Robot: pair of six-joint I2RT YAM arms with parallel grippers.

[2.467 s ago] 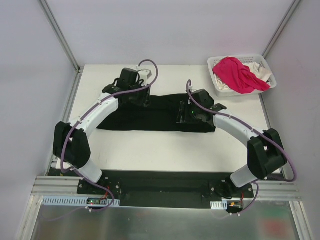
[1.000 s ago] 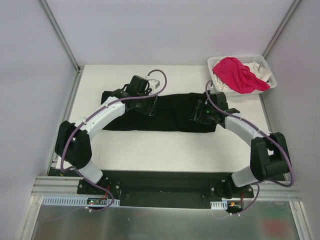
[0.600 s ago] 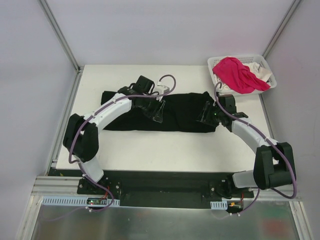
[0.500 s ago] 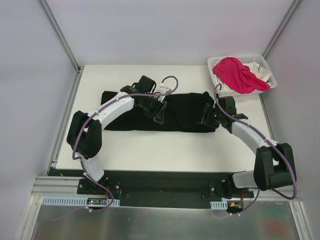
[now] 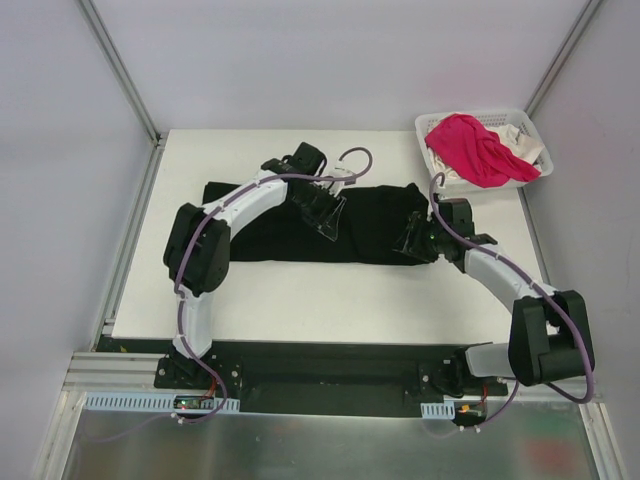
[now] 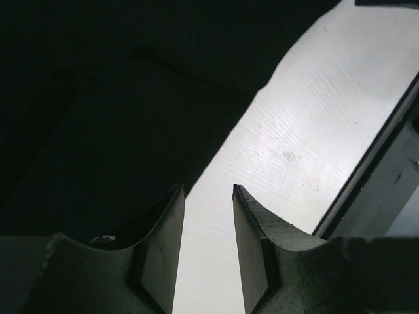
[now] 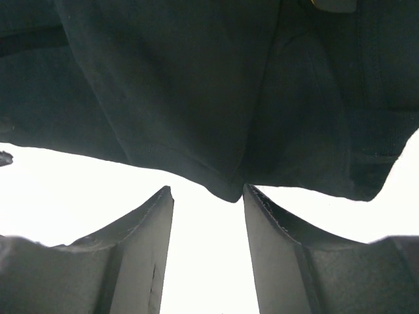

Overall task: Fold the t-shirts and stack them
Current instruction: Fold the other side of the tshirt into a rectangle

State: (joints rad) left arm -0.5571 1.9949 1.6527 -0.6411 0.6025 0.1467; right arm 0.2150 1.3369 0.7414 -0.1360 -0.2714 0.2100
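Note:
A black t-shirt [image 5: 270, 240] lies folded into a long strip across the white table [image 5: 330, 300]. My left gripper [image 5: 325, 215] hangs over the strip's middle. In the left wrist view this gripper [image 6: 208, 188] is open, with bare table between its fingers and the black cloth [image 6: 118, 111] to its left. My right gripper [image 5: 415, 240] is at the strip's near right corner. It [image 7: 207, 190] is open, and the cloth's hem [image 7: 196, 98] sits just ahead, one corner touching the right fingertip [image 7: 249, 190]. A pink t-shirt [image 5: 475, 150] and a white one [image 5: 525, 150] lie in the basket.
The white lattice basket [image 5: 495, 113] stands at the table's far right corner. Grey walls with metal posts close the table in on the left, back and right. A dark rail [image 6: 393, 163] shows at the right of the left wrist view.
My left arm has swung right along the black shirt to its middle. My right gripper has drifted right and nearer, to the shirt's near right corner. Both stay open.

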